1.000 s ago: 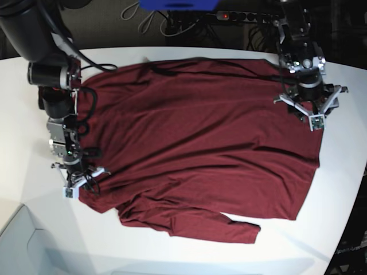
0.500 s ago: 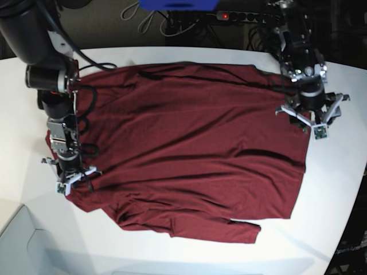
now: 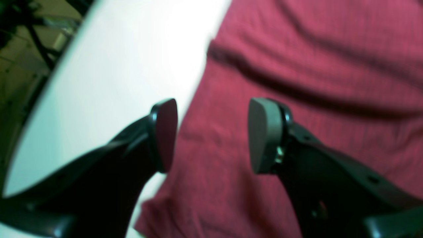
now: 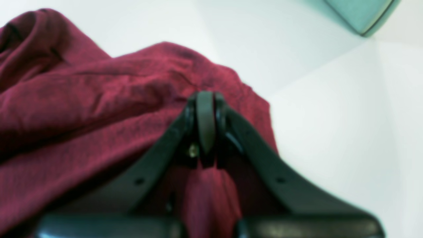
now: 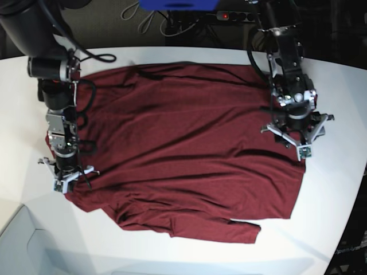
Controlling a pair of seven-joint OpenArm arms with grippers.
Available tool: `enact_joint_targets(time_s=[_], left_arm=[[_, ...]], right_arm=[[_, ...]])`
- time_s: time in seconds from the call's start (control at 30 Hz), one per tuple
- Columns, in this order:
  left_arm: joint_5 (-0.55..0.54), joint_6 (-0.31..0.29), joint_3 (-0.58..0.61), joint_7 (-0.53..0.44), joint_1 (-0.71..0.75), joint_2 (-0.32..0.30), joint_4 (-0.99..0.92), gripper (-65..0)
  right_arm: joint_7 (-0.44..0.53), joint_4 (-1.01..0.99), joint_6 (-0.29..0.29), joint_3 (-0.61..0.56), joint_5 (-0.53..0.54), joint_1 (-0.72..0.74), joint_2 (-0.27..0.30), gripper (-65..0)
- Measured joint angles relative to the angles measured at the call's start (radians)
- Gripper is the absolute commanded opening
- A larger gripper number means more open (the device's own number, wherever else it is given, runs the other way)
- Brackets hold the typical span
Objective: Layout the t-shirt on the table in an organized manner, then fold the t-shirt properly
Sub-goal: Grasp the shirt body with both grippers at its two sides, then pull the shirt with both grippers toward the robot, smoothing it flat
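Observation:
The dark red t-shirt (image 5: 189, 143) lies spread across the white table (image 5: 327, 229), with folds bunched along its near edge. My right gripper (image 5: 67, 179) sits at the shirt's left edge. In the right wrist view its fingers (image 4: 205, 122) are pressed together on a pinch of the t-shirt (image 4: 82, 99). My left gripper (image 5: 296, 144) hangs over the shirt's right edge. The left wrist view shows that gripper (image 3: 213, 135) open, its pads wide apart above the t-shirt (image 3: 314, 66) where the cloth meets bare table (image 3: 132, 49). Nothing is held between them.
A pale grey box (image 5: 23, 246) sits at the near left corner, also seen as a box (image 4: 363, 13) in the right wrist view. Cables and a power strip (image 5: 235, 16) lie beyond the table's far edge. The table's curved edge runs close on the right.
The shirt has slid left with my right gripper, which shifted left and slightly away. My open left gripper has come nearer and leftward along the shirt's right edge.

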Motion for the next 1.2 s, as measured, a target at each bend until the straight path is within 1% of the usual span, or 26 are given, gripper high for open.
enact_joint_targets(time_s=[0.07, 0.13, 0.23, 0.27, 0.33, 0.37, 0.43, 0.57, 0.6, 0.77, 0.9, 1.0, 1.1, 1.17, 1.2], left_arm=[[0.002, 0.000, 0.000, -0.007, -0.001, -0.023, -0.042, -31.9], [0.001, -0.006, 0.000, -0.016, -0.004, -0.061, -0.091, -31.9], [0.003, 0.007, -0.007, -0.011, -0.010, -0.095, -0.167, -31.9], [0.001, 0.008, -0.003, -0.032, -0.016, -0.103, -0.188, -31.9], [0.003, 0.008, -0.001, -0.027, -0.051, -0.117, -0.227, -31.9], [0.003, 0.008, -0.003, -0.025, -0.072, -0.119, -0.249, -31.9], [0.003, 0.008, -0.001, -0.052, -0.099, -0.116, -0.288, -31.9], [-0.001, 0.012, 0.000, -0.153, -0.122, -0.122, -0.360, -31.9], [-0.001, 0.012, 0.002, -0.164, -0.125, -0.125, -0.365, -31.9], [0.000, 0.011, 0.001, -0.156, -0.145, -0.127, -0.378, -31.9], [0.000, 0.001, -0.001, -0.110, -0.130, -0.122, -0.322, -31.9], [-0.001, 0.001, -0.001, -0.112, -0.115, -0.115, -0.224, -31.9], [0.002, 0.005, -0.005, -0.124, -0.085, -0.090, -0.099, -31.9], [0.000, 0.001, -0.002, -0.107, -0.040, -0.075, -0.012, -31.9], [0.001, 0.001, 0.004, -0.073, -0.016, -0.072, 0.029, -31.9]], right_arm=[[-0.018, 0.116, 0.000, 0.000, -0.004, -0.069, -0.001, -65.0], [-0.062, 0.236, 0.000, 0.000, -0.003, -0.135, 0.000, -65.0], [-0.132, 0.394, 0.000, 0.003, -0.003, -0.220, -0.002, -65.0], [-0.155, 0.452, -0.001, 0.003, -0.003, -0.249, -0.009, -65.0], [-0.196, 0.563, -0.004, 0.003, -0.002, -0.306, -0.032, -65.0], [-0.202, 0.612, -0.003, 0.000, 0.001, -0.340, -0.041, -65.0], [-0.256, 0.694, 0.003, -0.002, 0.002, -0.407, -0.053, -65.0], [-0.268, 0.816, -0.004, 0.002, 0.001, -0.557, -0.082, -65.0], [-0.277, 0.834, -0.002, 0.000, 0.001, -0.583, -0.085, -65.0], [-0.270, 0.913, -0.003, 0.003, 0.000, -0.659, -0.097, -65.0], [-0.266, 0.978, -0.003, 0.002, 0.000, -0.737, -0.099, -65.0], [-0.274, 1.023, -0.002, 0.002, 0.000, -0.797, -0.100, -65.0], [-0.269, 1.062, -0.003, 0.002, 0.001, -0.834, -0.100, -65.0], [-0.265, 1.081, -0.003, 0.002, 0.001, -0.854, -0.100, -65.0], [-0.263, 1.089, -0.003, 0.002, 0.001, -0.868, -0.101, -65.0]])
